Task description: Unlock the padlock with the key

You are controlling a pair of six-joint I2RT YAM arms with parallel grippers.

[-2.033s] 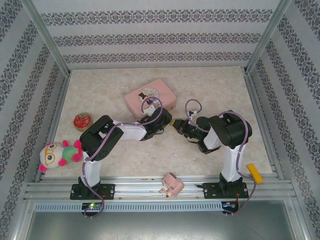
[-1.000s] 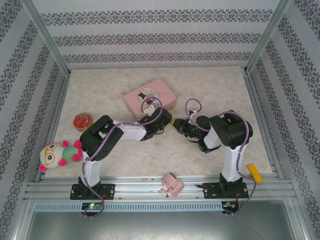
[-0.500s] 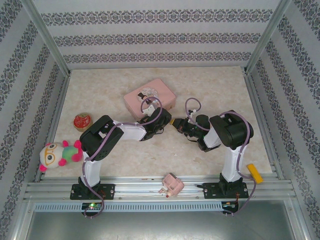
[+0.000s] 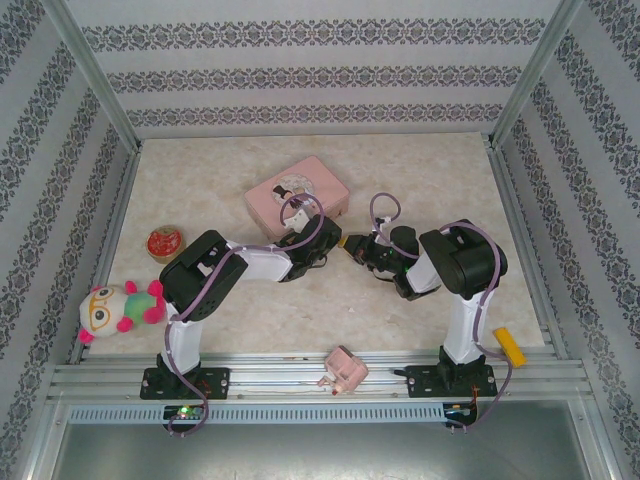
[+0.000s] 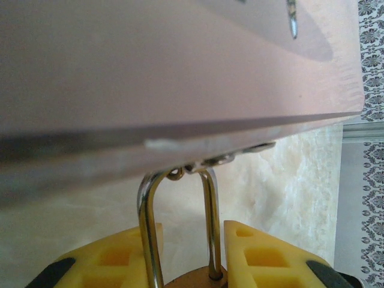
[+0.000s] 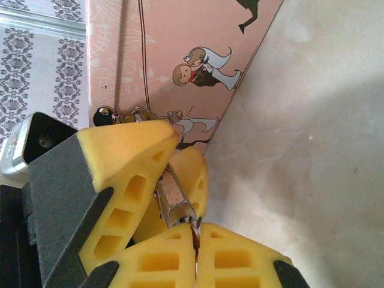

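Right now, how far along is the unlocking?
Done: the left gripper grips the padlock, hung on the clasp of the pink tin; the right gripper is shut on the key. In hand: the key's tip meets the padlock's base, apparently at the keyhole. Left: turning it and releasing the shackle, which looks seated.

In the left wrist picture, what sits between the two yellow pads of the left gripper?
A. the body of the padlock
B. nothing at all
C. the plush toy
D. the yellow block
A: the left wrist view shows the brass body of the padlock between the yellow pads of the left gripper, with its silver shackle reaching up to the edge of the pink tin.
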